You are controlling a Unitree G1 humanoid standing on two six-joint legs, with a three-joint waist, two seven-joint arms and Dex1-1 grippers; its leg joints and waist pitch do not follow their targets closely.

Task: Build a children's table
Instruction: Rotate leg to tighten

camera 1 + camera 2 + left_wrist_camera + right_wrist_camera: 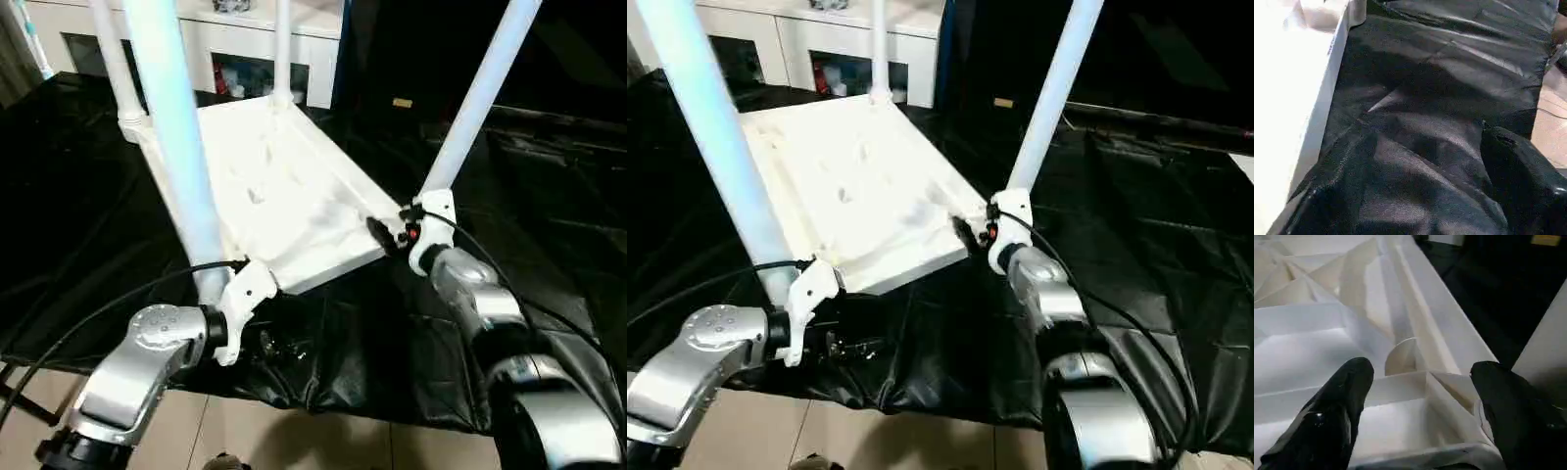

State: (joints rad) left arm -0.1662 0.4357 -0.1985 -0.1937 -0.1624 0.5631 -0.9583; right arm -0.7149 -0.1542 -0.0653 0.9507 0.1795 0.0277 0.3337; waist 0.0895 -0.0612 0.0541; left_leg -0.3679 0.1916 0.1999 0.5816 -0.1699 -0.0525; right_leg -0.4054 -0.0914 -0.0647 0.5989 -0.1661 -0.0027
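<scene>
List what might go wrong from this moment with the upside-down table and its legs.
1. The right pincer stands open over the tabletop corner, beside the right leg; a careless move could knock that leg askew.
2. The near edge of the tabletop lies close to the black sheet's front edge, so a push might slide it off.
3. The left pincer sits by the near-left leg; a swing could bump it.

My silver left forearm reaches in low with its black two-fingered left hand point(257, 343) spread apart, while my silver right forearm stretches forward, its black two-fingered right hand point(1420, 406) about half spread, gripping nothing.
</scene>
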